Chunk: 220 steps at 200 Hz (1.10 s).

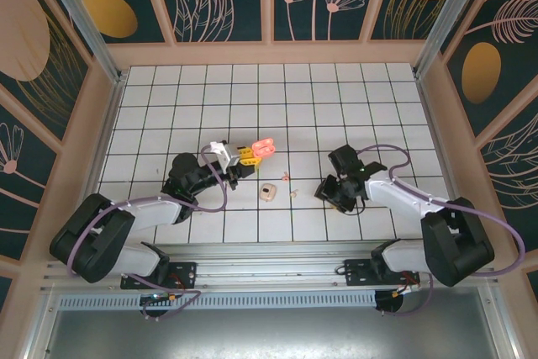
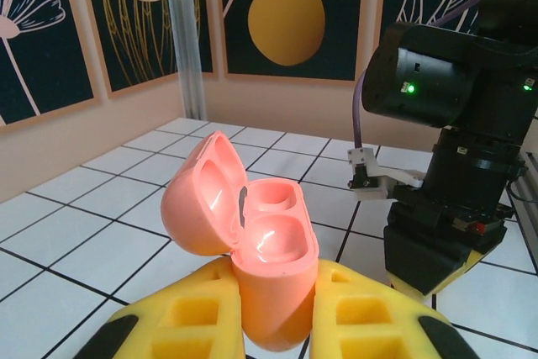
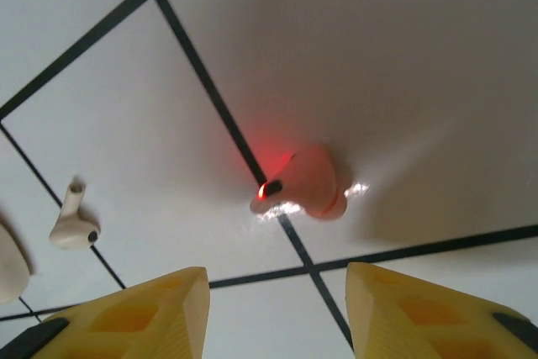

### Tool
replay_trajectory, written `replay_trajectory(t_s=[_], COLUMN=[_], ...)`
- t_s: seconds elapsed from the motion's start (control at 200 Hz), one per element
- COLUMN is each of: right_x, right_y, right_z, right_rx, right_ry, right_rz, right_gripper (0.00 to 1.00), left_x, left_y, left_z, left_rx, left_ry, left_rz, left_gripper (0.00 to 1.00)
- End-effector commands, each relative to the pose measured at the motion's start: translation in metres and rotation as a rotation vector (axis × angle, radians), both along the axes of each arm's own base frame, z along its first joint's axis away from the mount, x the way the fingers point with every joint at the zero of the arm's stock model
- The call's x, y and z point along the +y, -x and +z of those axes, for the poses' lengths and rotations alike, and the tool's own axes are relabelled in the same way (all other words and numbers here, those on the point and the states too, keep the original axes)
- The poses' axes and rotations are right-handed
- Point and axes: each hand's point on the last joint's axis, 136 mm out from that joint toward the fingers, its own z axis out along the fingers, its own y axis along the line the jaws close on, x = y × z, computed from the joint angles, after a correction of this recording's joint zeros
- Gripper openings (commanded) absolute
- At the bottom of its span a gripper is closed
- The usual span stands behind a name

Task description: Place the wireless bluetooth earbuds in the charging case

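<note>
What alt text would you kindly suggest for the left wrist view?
The left gripper clamps an open salmon-pink charging case, lid tipped back, both wells apparently empty. Behind it, the black right arm reaches down to the white tiled table.

Cream object (image 3: 10,268) cut off at left edge; pink earbud on the tiles beyond yellow fingers (image 2: 181,321)

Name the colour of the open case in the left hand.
The charging case is salmon pink, lid and base; best seen in the left wrist view.
</note>
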Motion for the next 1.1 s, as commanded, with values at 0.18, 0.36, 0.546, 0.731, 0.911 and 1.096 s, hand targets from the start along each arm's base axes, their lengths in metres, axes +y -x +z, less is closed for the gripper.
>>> replay_trajectory(t_s=[0.18,0.36,0.546,0.731,0.911,1.096], right_x=[-0.009,-0.004,0.010,0.011,-0.017,-0.014], right_y=[-0.018,-0.033,-0.051,-0.062,-0.043,-0.037], right_z=[-0.009,-0.007,-0.005,0.002,0.014,0.024], right_rx=[-0.040,-0.075,-0.112,-0.123,-0.019,0.005], right_ry=[0.019,-0.009,-0.056,-0.002,0.198,0.218], right_rz=[-0.006,0.000,0.021,0.051,0.110,0.256], right_gripper=[0.47,0.47,0.46,0.46,0.48,0.49], left_x=[0.000,0.000,0.000,0.000,0.000,-0.001], left_y=[-0.004,-0.004,-0.005,-0.006,-0.007,-0.006], left_z=[0.016,0.017,0.016,0.017,0.015,0.016], left_rx=[-0.059,-0.065,-0.067,-0.073,-0.072,-0.074], left_ry=[0.005,-0.003,-0.011,-0.017,-0.033,-0.032], left_rz=[0.019,0.025,0.032,0.034,0.034,0.028], left_gripper=[0.06,0.06,0.06,0.06,0.06,0.06])
